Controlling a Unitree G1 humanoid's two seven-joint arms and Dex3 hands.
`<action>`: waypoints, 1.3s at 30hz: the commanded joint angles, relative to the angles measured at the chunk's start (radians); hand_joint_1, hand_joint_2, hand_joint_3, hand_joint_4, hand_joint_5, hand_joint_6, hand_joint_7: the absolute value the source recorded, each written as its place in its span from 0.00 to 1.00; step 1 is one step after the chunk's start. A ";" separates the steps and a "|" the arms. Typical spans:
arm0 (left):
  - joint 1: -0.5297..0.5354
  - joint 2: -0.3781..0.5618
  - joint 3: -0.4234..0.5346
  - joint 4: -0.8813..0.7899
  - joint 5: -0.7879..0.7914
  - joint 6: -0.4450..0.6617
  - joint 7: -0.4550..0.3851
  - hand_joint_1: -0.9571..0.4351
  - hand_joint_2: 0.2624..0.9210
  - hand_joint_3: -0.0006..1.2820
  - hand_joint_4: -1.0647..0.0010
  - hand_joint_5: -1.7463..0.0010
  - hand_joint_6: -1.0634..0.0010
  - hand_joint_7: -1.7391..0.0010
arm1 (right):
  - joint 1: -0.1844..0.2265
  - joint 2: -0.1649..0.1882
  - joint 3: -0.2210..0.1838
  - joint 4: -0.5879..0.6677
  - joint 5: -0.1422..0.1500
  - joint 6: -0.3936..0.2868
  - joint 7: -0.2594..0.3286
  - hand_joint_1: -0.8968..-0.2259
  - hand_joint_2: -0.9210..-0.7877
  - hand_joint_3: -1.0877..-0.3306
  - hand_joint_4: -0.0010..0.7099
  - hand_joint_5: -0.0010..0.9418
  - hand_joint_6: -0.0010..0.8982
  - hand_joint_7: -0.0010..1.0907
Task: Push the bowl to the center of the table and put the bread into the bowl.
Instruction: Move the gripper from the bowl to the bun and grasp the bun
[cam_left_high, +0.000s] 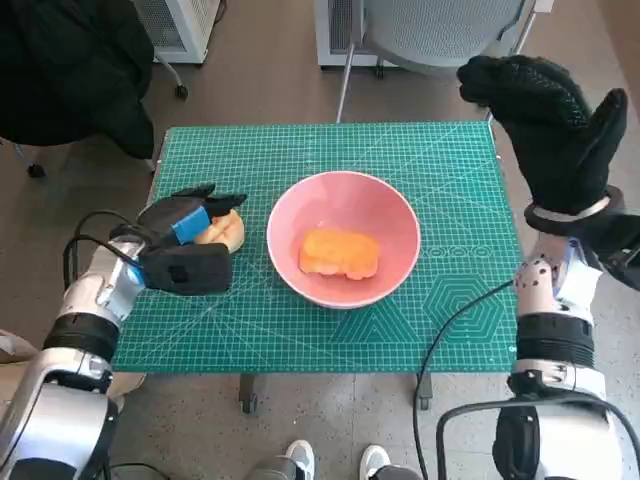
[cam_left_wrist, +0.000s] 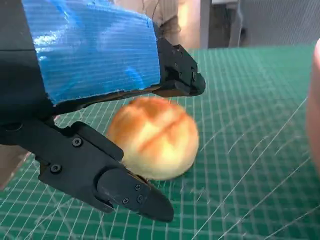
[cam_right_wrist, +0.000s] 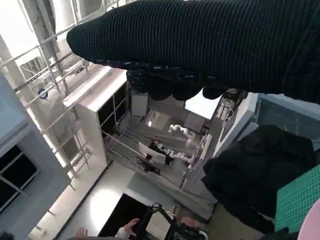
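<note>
A pink bowl (cam_left_high: 343, 252) stands near the middle of the green mat (cam_left_high: 460, 330), with an orange piece of bread (cam_left_high: 340, 253) lying inside it. A round golden bun (cam_left_high: 224, 231) (cam_left_wrist: 154, 137) rests on the mat just left of the bowl. My left hand (cam_left_high: 185, 245) (cam_left_wrist: 90, 60) reaches around the bun, one finger (cam_left_wrist: 177, 80) over its top and another (cam_left_wrist: 115, 187) low in front of it. I see no firm grip. My right hand (cam_left_high: 555, 120) (cam_right_wrist: 225, 45) is raised over the mat's far right corner, fingers together and thumb apart, holding nothing.
A grey chair (cam_left_high: 440, 30) stands behind the table, and a black coat (cam_left_high: 70, 70) is draped at the back left. A person's white shoes (cam_left_high: 335, 462) show at the table's front edge. A black cable (cam_left_high: 450, 330) crosses the mat's front right corner.
</note>
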 joint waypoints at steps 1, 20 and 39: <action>-0.035 -0.010 -0.019 0.031 0.012 0.011 0.016 0.37 0.77 0.00 0.85 1.00 0.69 0.99 | 0.032 -0.006 0.001 -0.012 -0.010 0.008 -0.009 0.27 0.00 0.35 0.37 0.00 0.38 0.01; -0.055 -0.051 -0.077 0.051 0.032 0.108 0.021 0.68 0.93 0.02 0.47 0.97 0.41 0.97 | 0.048 -0.007 0.004 -0.047 -0.002 0.017 -0.007 0.27 0.00 0.36 0.38 0.00 0.38 0.01; -0.040 -0.062 -0.132 0.063 0.085 0.194 0.117 0.69 1.00 0.11 0.42 0.27 0.50 0.30 | 0.056 -0.002 0.005 -0.060 0.004 0.027 0.001 0.26 0.00 0.37 0.38 0.00 0.39 0.02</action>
